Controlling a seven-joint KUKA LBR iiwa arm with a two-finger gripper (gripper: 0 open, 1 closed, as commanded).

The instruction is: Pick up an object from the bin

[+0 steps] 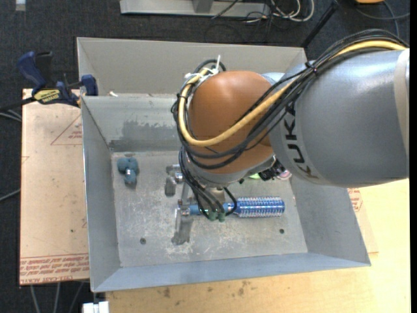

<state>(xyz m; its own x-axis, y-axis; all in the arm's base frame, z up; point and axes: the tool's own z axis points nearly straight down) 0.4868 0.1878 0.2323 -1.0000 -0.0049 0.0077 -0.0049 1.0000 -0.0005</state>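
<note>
In the camera view, your end effector hangs low over the middle of the bin, just beside the left end of a blue ridged bar, probably because that is the nearest pick. You cannot tell whether it is apart or together. A small blue-grey piece lies well apart, to the left.

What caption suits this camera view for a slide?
KUKA arm with its hand down in the grey bin, beside a blue bristled brush; a small blue-grey object lies apart.
</note>
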